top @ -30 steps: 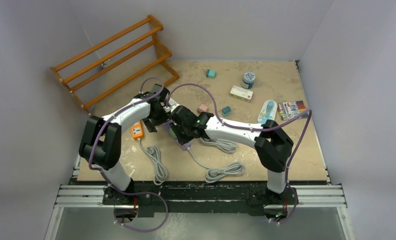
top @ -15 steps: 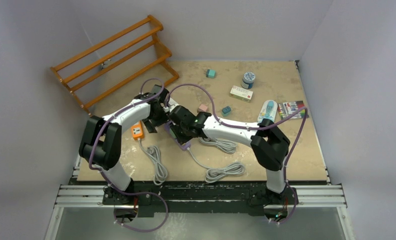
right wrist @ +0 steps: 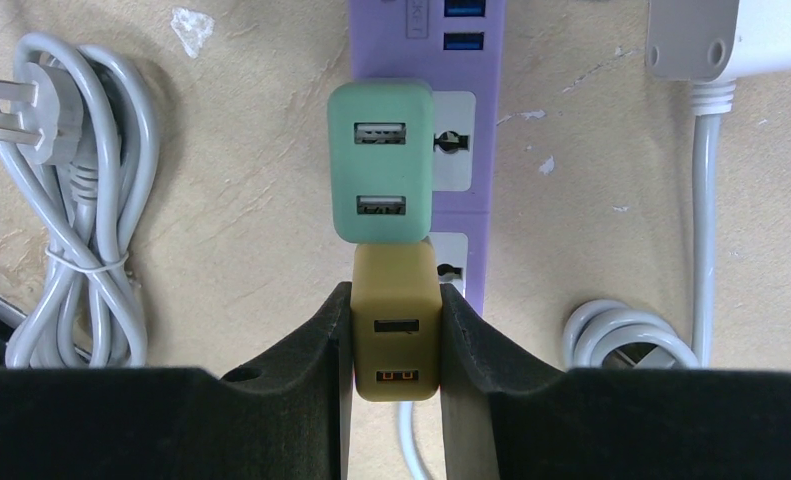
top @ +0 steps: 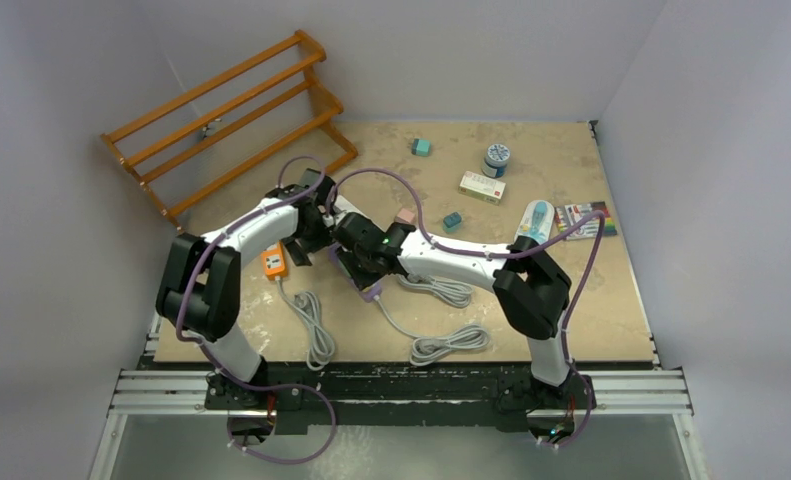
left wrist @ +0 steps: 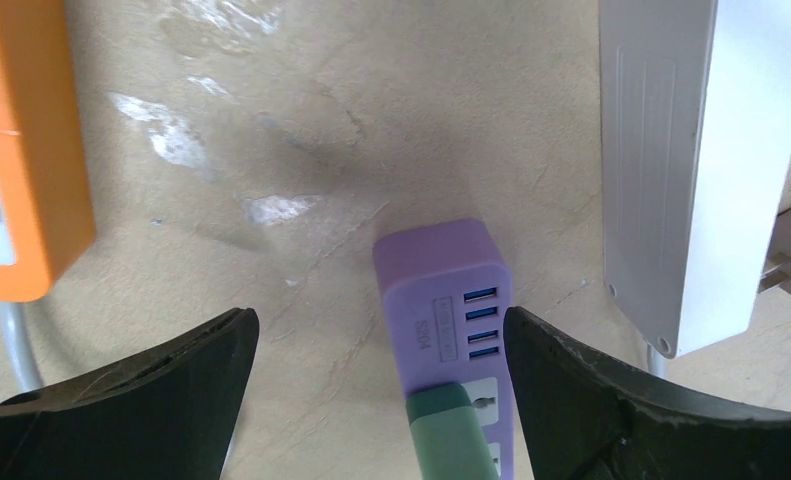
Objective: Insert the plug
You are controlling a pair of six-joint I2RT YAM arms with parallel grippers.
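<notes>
Count for you: three power strips, a purple plastic power strip (right wrist: 474, 75), an orange plastic power strip (left wrist: 21, 150) and a white plastic power strip (left wrist: 671, 150). Two boxy chargers: a mint-green plastic USB charger (right wrist: 381, 162) sitting on the purple strip, plus the mustard-yellow plastic USB charger plug (right wrist: 396, 340). Three grey coiled cables (top: 314, 330) lie on the beige table (top: 591, 300). Also two teal cubes (top: 422, 147), one pink cube (top: 405, 216) and one wooden rack (top: 231, 110).

Right gripper (right wrist: 396, 295): clamped on the mustard plug, one finger on each side. The plug sits on the near side of the green charger, butted against it in the wrist view. It's over the purple strip's left edge, with a socket partly showing beside it. You can't tell from here whether its pins are in.

Right arm: stretched low across to the left, wrist pointing down at the strip.

Left gripper (left wrist: 378, 325): jaws wide apart, holding nothing, above the USB end of the purple strip with one finger off to each side.

Left arm: elbow raised, forearm angled in towards centre, wrist just beside the right wrist.
</notes>
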